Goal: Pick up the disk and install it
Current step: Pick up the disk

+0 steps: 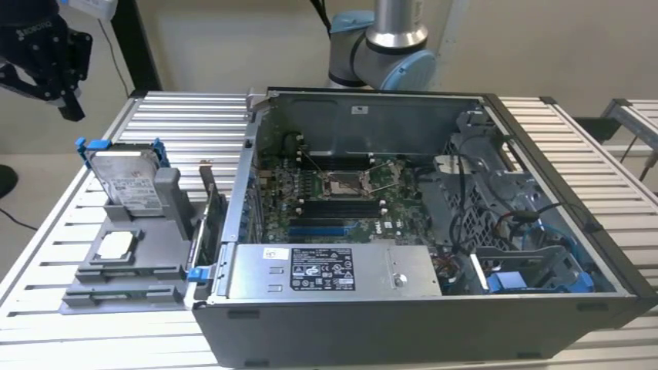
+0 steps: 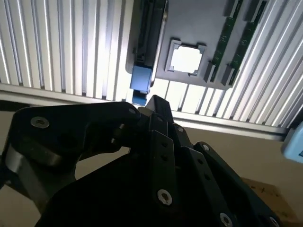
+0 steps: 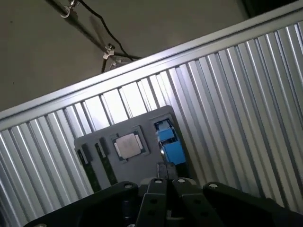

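Silver metal under a white label, edged in bright blue: the disk (image 1: 125, 176). Stands on edge in the tall slot of the grey holder (image 1: 132, 271), leaning slightly, on the ribbed aluminium table (image 1: 190, 116) at the exterior view's left. Sits untouched, not yet lifted. Appears end-on in both wrist views, blue frame towards the camera: disk (image 2: 141, 79), disk (image 3: 170, 145).

Higher up and further to the exterior view's left, well apart from the disk: the black gripper (image 1: 70, 108). Carries nothing. Tapers to a single tip in both wrist views, fingers pressed together: gripper (image 2: 155, 101), gripper (image 3: 165, 168). Points down towards the holder's blue-framed end in both.

Flat in a square recess of the same holder, closer to the exterior camera than the disk: a small silver chip (image 1: 120, 243), also chip (image 2: 185, 60) and chip (image 3: 128, 144). Beside it in the wrist views, two dark memory sticks (image 2: 222, 42).

Just to the exterior view's right of the holder: an open computer case (image 1: 411, 331), lying on its side. Holds a green motherboard (image 1: 340, 181) and, along the near wall, a grey box (image 1: 411, 270) with a black-and-white label.
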